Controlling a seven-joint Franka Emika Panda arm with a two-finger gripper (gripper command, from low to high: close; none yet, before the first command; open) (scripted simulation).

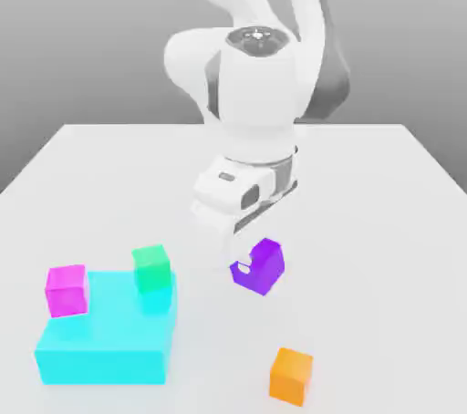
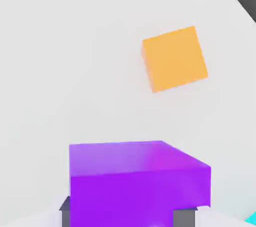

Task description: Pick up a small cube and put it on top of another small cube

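The small cube [image 1: 264, 268] is glossy purple and sits tilted near the middle of the white table. My gripper [image 1: 254, 266] comes down on it from above and is shut on it, one white finger against its face on the exterior view's left. In the hand view the small cube [image 2: 135, 181] sits between two grey pads [image 2: 184, 217]. Whether it is off the table I cannot tell. An orange cube [image 1: 291, 375] stands apart on the table toward the front; the hand view shows this orange cube [image 2: 174, 58] beyond the purple one.
A large flat cyan block [image 1: 105, 339] lies at the front on the exterior view's left. A magenta-pink cube [image 1: 67, 290] and a green cube [image 1: 151, 268] rest on it. The white table [image 1: 383, 221] stretches away to the exterior view's right.
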